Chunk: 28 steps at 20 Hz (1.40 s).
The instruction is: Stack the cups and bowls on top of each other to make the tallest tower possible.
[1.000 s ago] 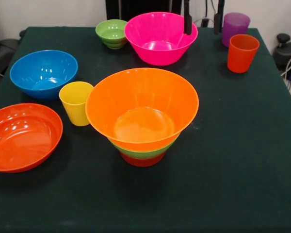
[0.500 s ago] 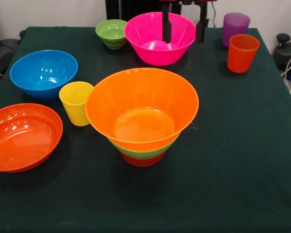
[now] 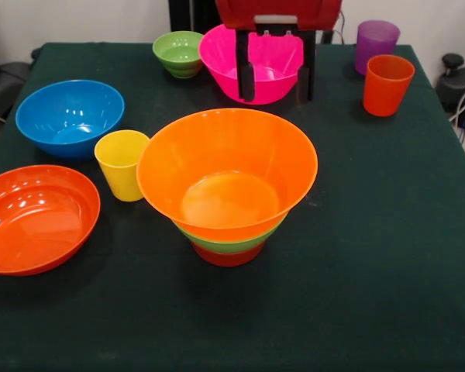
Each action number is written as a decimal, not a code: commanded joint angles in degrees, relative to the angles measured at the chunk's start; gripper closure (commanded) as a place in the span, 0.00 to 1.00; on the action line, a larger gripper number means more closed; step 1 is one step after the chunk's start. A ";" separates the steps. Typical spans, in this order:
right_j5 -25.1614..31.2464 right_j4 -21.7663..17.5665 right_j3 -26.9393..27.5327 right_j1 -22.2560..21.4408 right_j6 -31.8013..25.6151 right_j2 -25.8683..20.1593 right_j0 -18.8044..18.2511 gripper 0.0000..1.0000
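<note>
The tower stands mid-table: a large yellow-orange bowl (image 3: 227,174) on a medium green bowl (image 3: 231,242) on a small red-orange bowl (image 3: 228,256). The small ribbed green bowl (image 3: 178,53) stands apart at the back. My gripper (image 3: 276,93) is open, its two black fingers (image 3: 246,76) straddling the front of the large pink bowl (image 3: 271,62) and partly hiding it. It holds nothing. The yellow cup (image 3: 122,163) stands left of the tower. The orange cup (image 3: 387,84) and purple cup (image 3: 376,40) stand at the back right.
A blue bowl (image 3: 70,116) and a shallow orange bowl (image 3: 35,217) sit at the left. The dark green table cloth (image 3: 372,271) covers the table. Black gear and cables lie off the table's right edge (image 3: 459,81).
My gripper has come down from the top edge and moved left, from beside the pink bowl's right rim to over the bowl. Its red body now shows. Nothing else moved.
</note>
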State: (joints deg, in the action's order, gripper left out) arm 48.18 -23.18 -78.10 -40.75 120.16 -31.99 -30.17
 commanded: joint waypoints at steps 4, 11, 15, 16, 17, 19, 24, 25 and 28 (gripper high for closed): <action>17.72 -2.91 22.04 10.28 -25.24 -5.87 0.48 0.00; 25.74 -4.90 30.93 11.17 -28.75 -5.47 1.72 0.00; 30.40 -6.12 35.57 11.54 -31.19 -5.27 2.01 0.00; 31.05 -6.43 36.23 11.50 -31.72 -5.15 1.97 0.00; 31.24 -6.35 35.98 11.16 -31.98 -4.99 1.80 0.00; 30.31 -6.41 34.49 10.49 -31.49 -4.34 1.92 0.00; 31.64 -6.87 36.27 10.49 -33.61 -4.16 1.54 0.00; 31.16 -7.19 36.77 11.16 -33.91 -4.16 1.65 0.00; 29.37 -7.98 38.12 13.32 -34.88 -4.15 1.56 0.00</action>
State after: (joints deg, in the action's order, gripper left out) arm 73.12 -25.35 -42.86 -30.55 104.46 -35.80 -29.73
